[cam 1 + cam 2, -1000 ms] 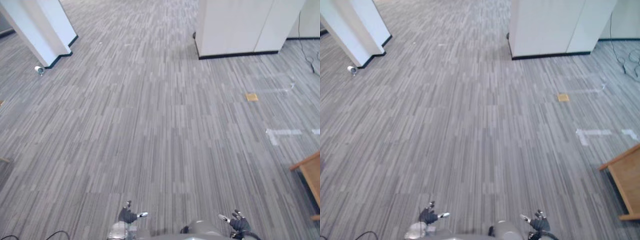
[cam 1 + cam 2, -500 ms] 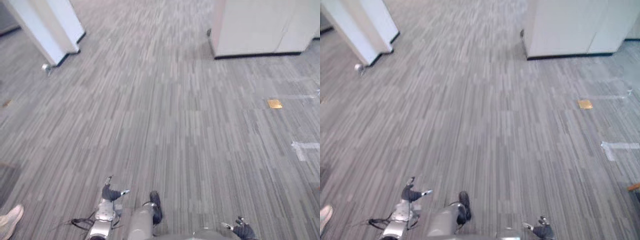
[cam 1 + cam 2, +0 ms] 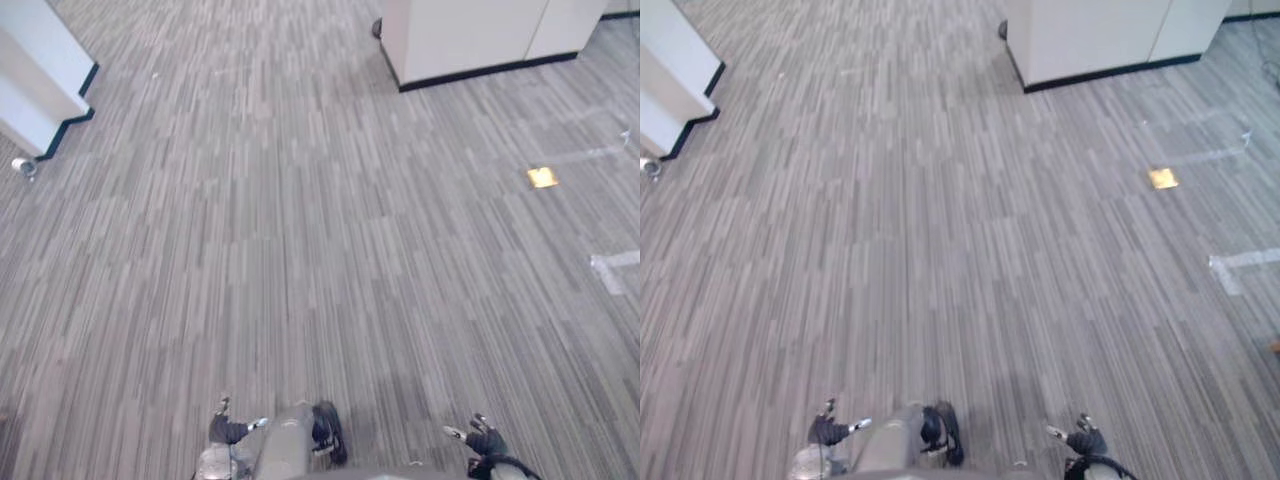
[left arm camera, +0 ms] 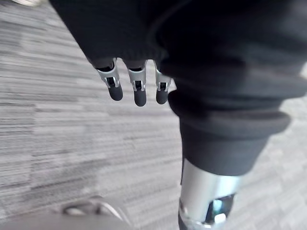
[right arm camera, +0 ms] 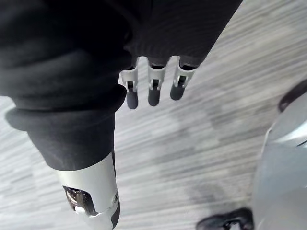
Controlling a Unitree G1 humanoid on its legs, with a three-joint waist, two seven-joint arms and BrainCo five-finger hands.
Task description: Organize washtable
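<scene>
Grey striped carpet [image 3: 300, 250] stretches out in front of me. My left hand [image 3: 228, 430] hangs low at the bottom of the left eye view, and my right hand [image 3: 482, 441] hangs at the bottom right. In the left wrist view the left hand's fingers [image 4: 135, 88] are straight and relaxed over the carpet, holding nothing. The right wrist view shows the right hand's fingers [image 5: 152, 88] equally relaxed and empty.
A white pillar [image 3: 35, 95] with a dark base stands at the far left, a small grey round object [image 3: 24, 166] beside it. A white cabinet block [image 3: 470, 35] stands at the far right. A small yellow square [image 3: 542, 177] and white tape marks [image 3: 615, 268] lie on the right of the carpet.
The whole picture has shifted, so the camera moved. The wooden furniture at the right edge and the shoe at the lower left have left the view. Both hands still hang low.
</scene>
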